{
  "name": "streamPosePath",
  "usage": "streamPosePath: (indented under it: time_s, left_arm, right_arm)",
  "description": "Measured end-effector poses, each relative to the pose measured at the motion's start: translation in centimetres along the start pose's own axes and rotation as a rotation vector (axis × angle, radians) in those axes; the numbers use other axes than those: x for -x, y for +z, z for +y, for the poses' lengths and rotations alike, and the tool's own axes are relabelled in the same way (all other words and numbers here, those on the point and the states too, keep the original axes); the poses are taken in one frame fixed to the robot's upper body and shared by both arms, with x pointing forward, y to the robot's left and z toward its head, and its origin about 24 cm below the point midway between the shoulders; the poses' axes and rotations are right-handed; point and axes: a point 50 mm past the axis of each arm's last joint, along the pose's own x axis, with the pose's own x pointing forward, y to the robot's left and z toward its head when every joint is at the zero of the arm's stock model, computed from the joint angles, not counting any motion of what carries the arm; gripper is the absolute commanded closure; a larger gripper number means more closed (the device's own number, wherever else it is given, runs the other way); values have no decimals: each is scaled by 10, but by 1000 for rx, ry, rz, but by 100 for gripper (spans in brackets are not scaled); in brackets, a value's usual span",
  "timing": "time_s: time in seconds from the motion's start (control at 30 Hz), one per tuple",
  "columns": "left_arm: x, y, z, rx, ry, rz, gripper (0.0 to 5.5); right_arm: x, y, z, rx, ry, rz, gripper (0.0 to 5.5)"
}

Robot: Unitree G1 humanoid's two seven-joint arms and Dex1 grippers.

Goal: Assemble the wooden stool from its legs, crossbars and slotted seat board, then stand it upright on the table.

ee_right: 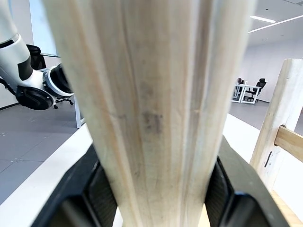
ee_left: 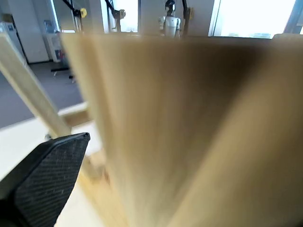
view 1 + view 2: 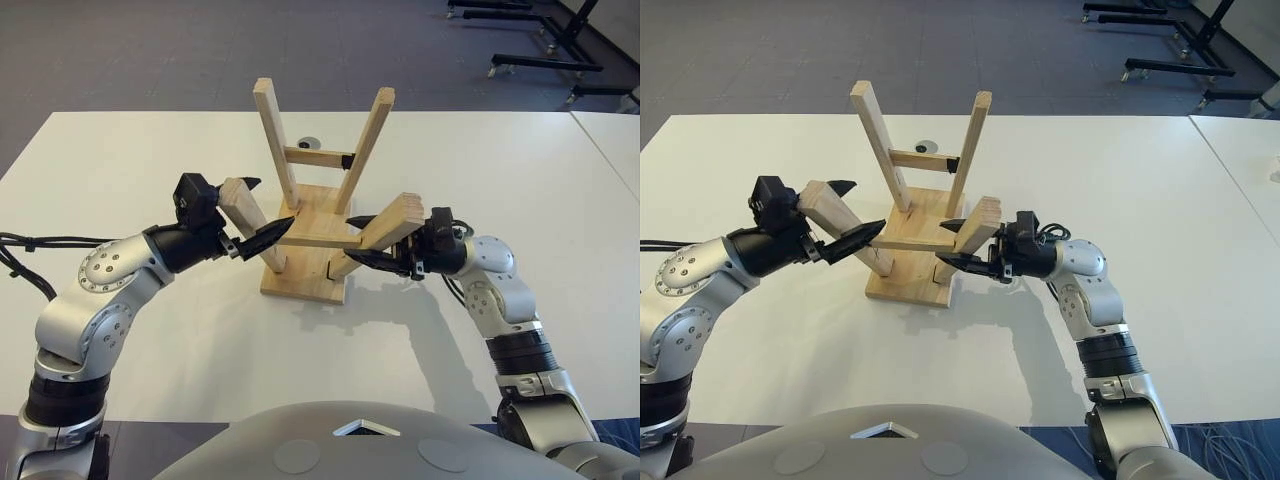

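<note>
Upturned stool (image 3: 305, 278) blocking mid-table, far legs (image 3: 273, 130) and crossbar (image 3: 315, 157) rising high, left gripper (image 3: 272, 203) clasping near left leg (image 3: 240, 205), right gripper (image 3: 351, 240) clasping near right leg (image 3: 395, 220), wide passage over table (image 3: 520, 180) left, right, near.

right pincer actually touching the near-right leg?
Touching. Right wrist view: the right pincer has its fingers pressed flush against both sides of the near-right leg, with no gap visible.

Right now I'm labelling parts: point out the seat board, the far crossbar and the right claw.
seat board (image 3: 310, 272): left eye view, bare underside.
far crossbar (image 3: 318, 157): left eye view, bar's middle.
right claw (image 3: 350, 240): left eye view, between fingertips, over the leg (image 3: 398, 215) it clamps.
</note>
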Motion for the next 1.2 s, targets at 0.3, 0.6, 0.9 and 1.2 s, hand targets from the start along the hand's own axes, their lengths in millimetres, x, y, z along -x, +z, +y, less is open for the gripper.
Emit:
streamPosePath:
  time_s: [0.3, 0.6, 0.9, 1.2]
  left_arm:
    - [2, -18, -1, 105, 53, 23, 101]
    - [-3, -12, -5, 277, 81, -158, 101]
    - [-4, -10, 2, 303, 96, -183, 101]
    - [-5, -18, 3, 229, 94, -48, 101]
  right_arm:
    - [-5, 0, -1, 4, 7, -1, 344]
    - [-9, 0, -1, 16, -2, -5, 344]
    - [-12, -2, 0, 16, 10, -11, 344]
    - [-10, -2, 0, 12, 7, -2, 344]
